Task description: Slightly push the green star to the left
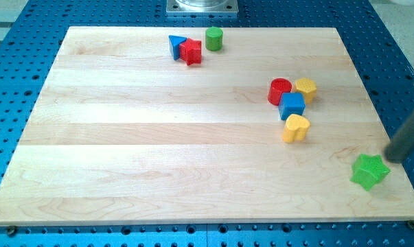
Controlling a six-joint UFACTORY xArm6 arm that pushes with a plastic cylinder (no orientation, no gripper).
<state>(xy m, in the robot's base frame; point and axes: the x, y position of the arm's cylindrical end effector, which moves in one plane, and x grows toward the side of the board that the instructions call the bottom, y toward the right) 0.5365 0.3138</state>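
Observation:
The green star (369, 171) lies near the wooden board's (158, 151) bottom right corner. My rod comes in from the view's right edge, blurred, and my tip (391, 158) is just to the right of the star and slightly above it in the view, close to it or touching its right point.
A red cylinder (280, 90), a yellow hexagon (305, 89), a blue cube (292, 105) and a yellow heart (296, 127) cluster at the right centre. A blue triangle (176, 45), a red star (190, 51) and a green cylinder (214, 38) sit at the top.

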